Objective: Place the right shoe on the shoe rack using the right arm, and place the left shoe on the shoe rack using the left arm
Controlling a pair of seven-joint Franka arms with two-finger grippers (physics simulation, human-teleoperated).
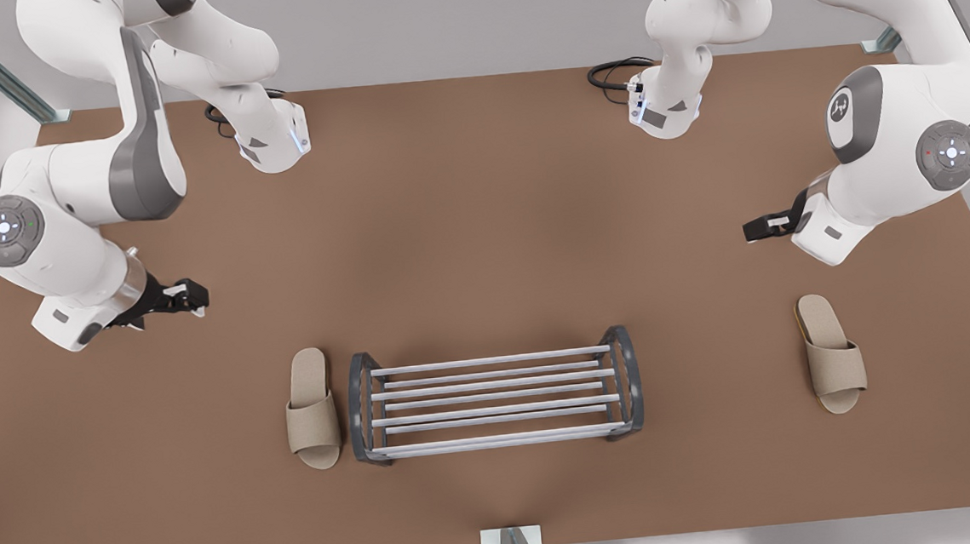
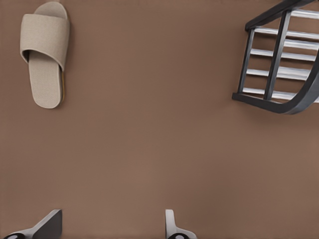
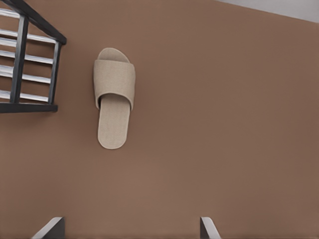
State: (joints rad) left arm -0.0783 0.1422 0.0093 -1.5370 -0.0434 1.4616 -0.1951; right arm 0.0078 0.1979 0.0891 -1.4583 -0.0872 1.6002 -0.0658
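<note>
Slippers wait beside the shoe rack (image 1: 491,360)
Both released, above the worktop (image 1: 481,221) – right end effector (image 1: 194,296) near right shoe (image 1: 313,408), left end effector (image 1: 753,229) near left shoe (image 1: 833,364).

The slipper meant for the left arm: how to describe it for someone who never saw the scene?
On the brown table, find the shoe rack with silver bars. This slipper lies alone toward the front view's right, near the open left gripper. The other slipper, by the open right gripper, lies close beside the rack's end.
</note>
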